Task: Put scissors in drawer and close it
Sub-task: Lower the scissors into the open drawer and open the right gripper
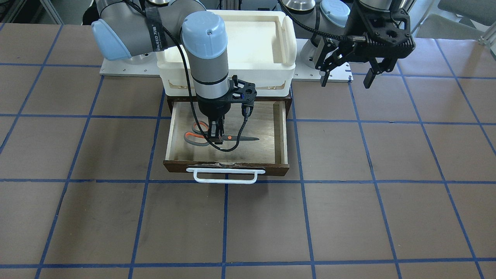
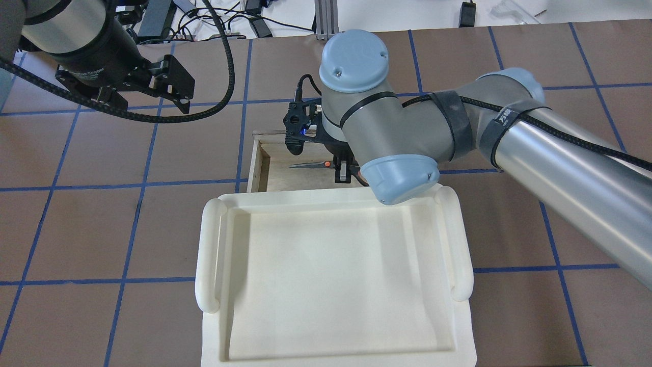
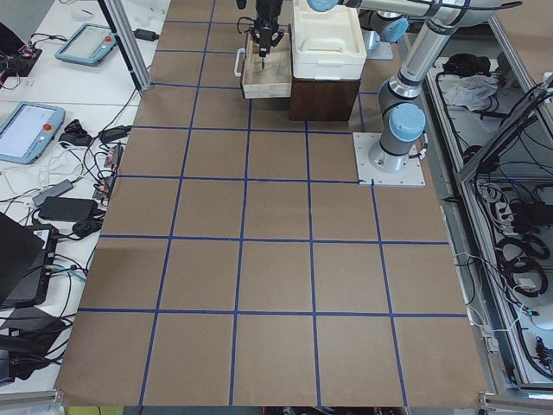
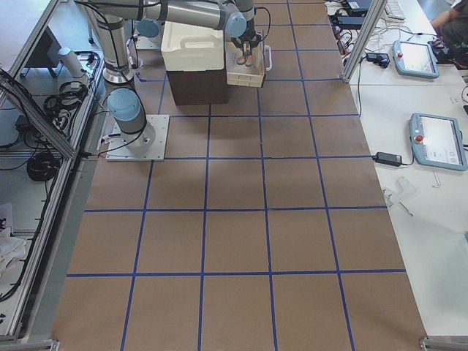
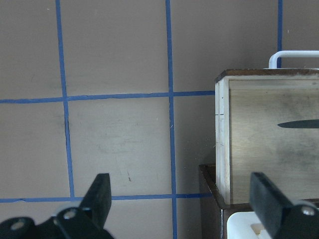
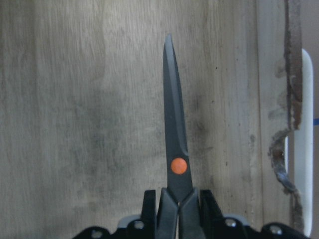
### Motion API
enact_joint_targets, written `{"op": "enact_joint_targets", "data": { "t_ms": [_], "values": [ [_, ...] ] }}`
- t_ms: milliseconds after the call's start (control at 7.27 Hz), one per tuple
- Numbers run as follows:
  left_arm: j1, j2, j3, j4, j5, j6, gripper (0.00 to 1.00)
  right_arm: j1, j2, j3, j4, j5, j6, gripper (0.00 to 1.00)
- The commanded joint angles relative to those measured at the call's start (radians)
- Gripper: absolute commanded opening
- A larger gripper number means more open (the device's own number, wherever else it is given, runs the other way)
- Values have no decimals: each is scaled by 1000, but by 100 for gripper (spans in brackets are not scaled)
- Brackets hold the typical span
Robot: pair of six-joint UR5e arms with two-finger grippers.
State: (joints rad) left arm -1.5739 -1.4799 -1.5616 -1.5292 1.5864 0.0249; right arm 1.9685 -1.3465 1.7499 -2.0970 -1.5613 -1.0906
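Observation:
The scissors (image 1: pixel 232 138) lie flat and low inside the open drawer (image 1: pixel 285 131), blades closed and pointing to the view's right, grey and orange handles to the left. My right gripper (image 1: pixel 216 138) reaches straight down into the drawer and is shut on the scissors just behind the orange pivot; the right wrist view shows its fingers (image 6: pixel 149 201) tight against both sides of the scissors (image 6: pixel 174 144). My left gripper (image 1: pixel 346 79) is open and empty, hovering beside the cabinet. The left wrist view shows the drawer's wall (image 5: pixel 223 139) and the blade tip (image 5: pixel 299 123).
A white plastic tray (image 1: pixel 286 38) sits on the dark cabinet above the drawer. The drawer's white bar handle (image 1: pixel 226 175) sticks out toward the table's middle. The table is brown with blue grid lines.

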Motion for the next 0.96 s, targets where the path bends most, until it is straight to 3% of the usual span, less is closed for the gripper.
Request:
{"op": "enact_joint_targets", "data": {
  "t_ms": [0, 825],
  "values": [
    [-2, 1, 2, 0, 0, 9, 100, 15, 9, 25, -21, -3, 12, 0],
    [8, -7, 20, -9, -19, -3, 100, 23, 43, 26, -20, 26, 12, 0]
  ]
}}
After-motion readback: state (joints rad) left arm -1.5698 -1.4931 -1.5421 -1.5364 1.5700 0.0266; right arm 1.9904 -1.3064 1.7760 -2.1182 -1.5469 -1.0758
